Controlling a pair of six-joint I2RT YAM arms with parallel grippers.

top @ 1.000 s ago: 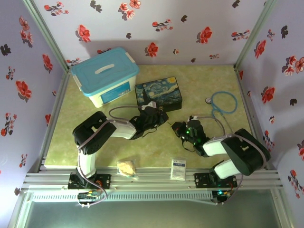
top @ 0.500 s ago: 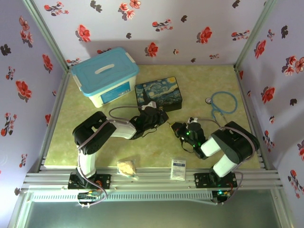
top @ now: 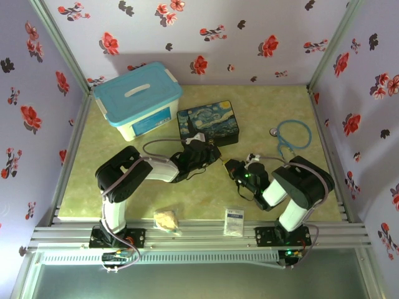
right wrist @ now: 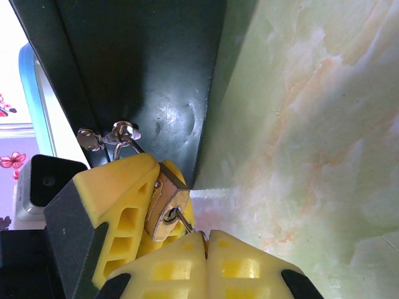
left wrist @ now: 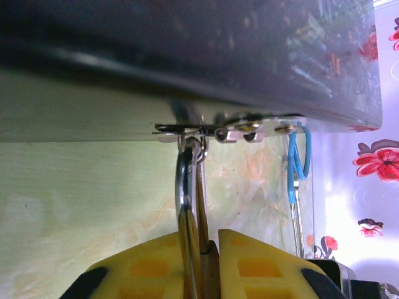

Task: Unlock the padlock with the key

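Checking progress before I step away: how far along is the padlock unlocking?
Done: left jaws grip the padlock, and the key, pinched in the right jaws, sits at its keyhole. In hand: seating or turning it. Left: the shackle hangs through the tin's latch, not visibly released.

1. From the top camera, the padlock (top: 222, 164) is a speck between the two pincers, too small to make out any keyhole.
2. At the right wrist, the key (right wrist: 181, 220) is mostly buried between the right pincer's (right wrist: 206, 240) pads.
3. At the left wrist, the left pincer (left wrist: 209, 240) hides the padlock's body, and the lower edge cuts off its pads.
4. Overhead, the tin (left wrist: 187, 50) is plainly visible.
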